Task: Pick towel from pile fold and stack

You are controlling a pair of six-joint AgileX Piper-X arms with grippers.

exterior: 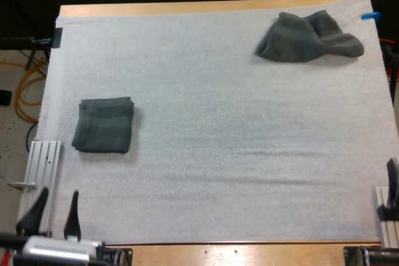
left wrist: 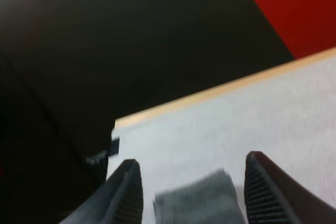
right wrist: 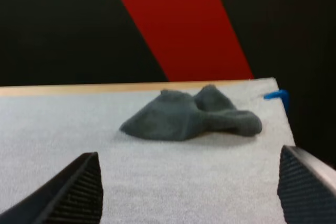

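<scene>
Reach for the crumpled towel is best left to the right gripper, held spread, empty and pointed at it, nearer than the partly spread left gripper.

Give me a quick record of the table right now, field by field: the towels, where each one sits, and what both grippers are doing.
folded towel: flat on the white mat, left side
crumpled towel: loose heap at the mat's far right corner
left gripper: open, empty, at the near left edge, facing the folded towel
right gripper: open, empty, at the near right edge, facing the crumpled towel
contact: neither gripper touches a towel
task stage: crumpled towel not yet picked up
</scene>
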